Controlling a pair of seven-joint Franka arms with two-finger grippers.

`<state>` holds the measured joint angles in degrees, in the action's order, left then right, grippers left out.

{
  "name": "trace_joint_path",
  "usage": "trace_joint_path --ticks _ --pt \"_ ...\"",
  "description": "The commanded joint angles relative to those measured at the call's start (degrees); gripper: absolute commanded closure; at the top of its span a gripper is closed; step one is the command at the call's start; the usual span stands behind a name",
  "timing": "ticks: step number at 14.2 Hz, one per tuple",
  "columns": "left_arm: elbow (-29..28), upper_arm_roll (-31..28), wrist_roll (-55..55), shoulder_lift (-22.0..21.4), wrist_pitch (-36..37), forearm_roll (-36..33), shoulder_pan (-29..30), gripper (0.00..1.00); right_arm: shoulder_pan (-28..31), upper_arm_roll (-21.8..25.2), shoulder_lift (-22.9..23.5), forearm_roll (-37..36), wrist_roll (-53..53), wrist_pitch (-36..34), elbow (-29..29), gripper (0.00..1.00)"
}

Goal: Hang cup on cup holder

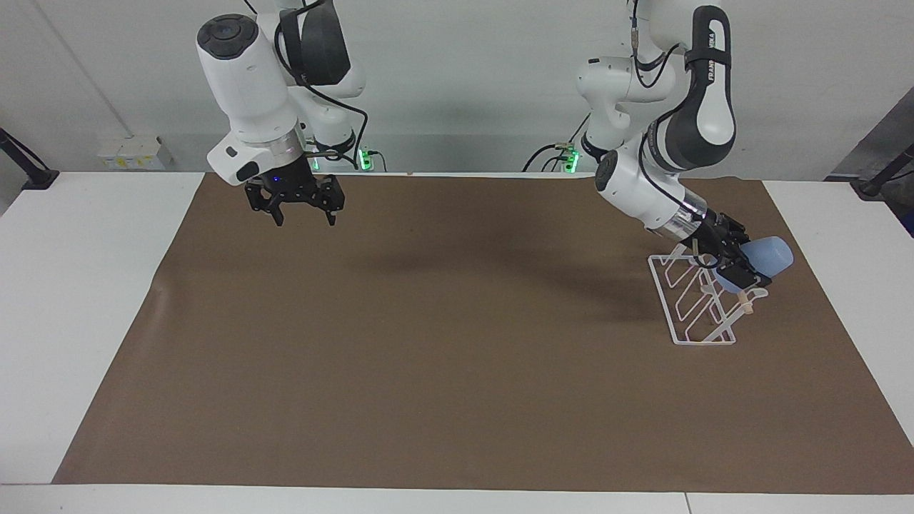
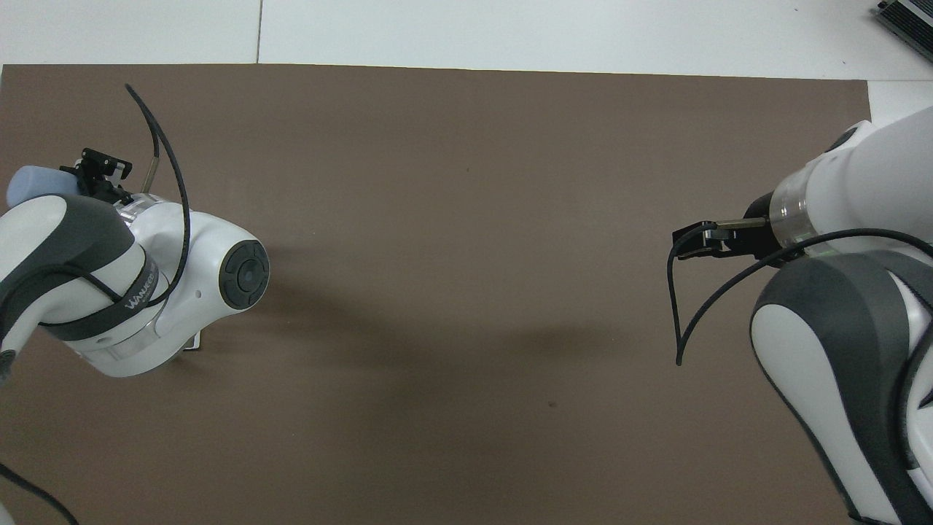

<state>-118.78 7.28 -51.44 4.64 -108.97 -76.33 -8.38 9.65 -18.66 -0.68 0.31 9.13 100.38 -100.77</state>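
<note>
- The left gripper (image 1: 742,263) is clamped on the cup (image 1: 761,260), one dark finger lying across the tumbler's side in the facing view
- That gripper is tilted slightly down and sits right at the top edge of the cup holder (image 1: 692,307), at the left arm's end of the table
- The cup is light blue and lies on its side in the grip, slanted, with one end pointing away from the arm toward the table's end; its lower end is hidden by the gripper, so whether it touches a prong cannot be told
- In the overhead view the cup (image 2: 36,184) shows as a pale blue shape just past the left gripper (image 2: 98,175), with the arm's white elbow covering nearly all of the rack
- The cup holder is a white wire rack standing on the brown mat (image 1: 443,343), its looped prongs slanting up toward the cup, and the tip of its light wooden dowel (image 1: 747,305) pokes out just below the cup
- The right gripper (image 1: 303,210) hangs in the air over the mat's edge nearest the robots, at the right arm's end of the table, its fingers spread apart and holding nothing; this arm waits
- The mat covers most of the white table (image 1: 78,300)
</note>
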Motion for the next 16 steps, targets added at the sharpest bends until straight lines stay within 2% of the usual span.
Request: trace_joint_path --ticks 1,4,5,6,16 --pt "-0.4 -0.25 1.61 -0.07 0.34 -1.63 -1.28 1.0 1.07 -0.59 -0.99 1.1 0.1 0.34 -0.75 0.0" --pt "-0.05 -0.25 2.57 0.2 0.69 -2.68 -1.37 1.0 1.07 -0.59 -0.99 1.1 0.1 0.34 -0.75 0.0" --pt "-0.05 -0.25 2.58 0.2 0.78 -2.68 -1.37 0.7 1.07 -0.59 -0.99 1.1 0.1 0.34 -0.75 0.0" --pt "-0.05 -0.25 2.66 0.2 1.13 -2.68 -1.37 0.01 1.07 -0.59 -0.99 1.1 0.1 0.34 -0.75 0.0" --pt "0.92 -0.07 2.66 -0.77 5.96 -1.63 -4.18 0.0 1.07 -0.59 -0.99 1.1 0.1 0.34 -0.75 0.0"
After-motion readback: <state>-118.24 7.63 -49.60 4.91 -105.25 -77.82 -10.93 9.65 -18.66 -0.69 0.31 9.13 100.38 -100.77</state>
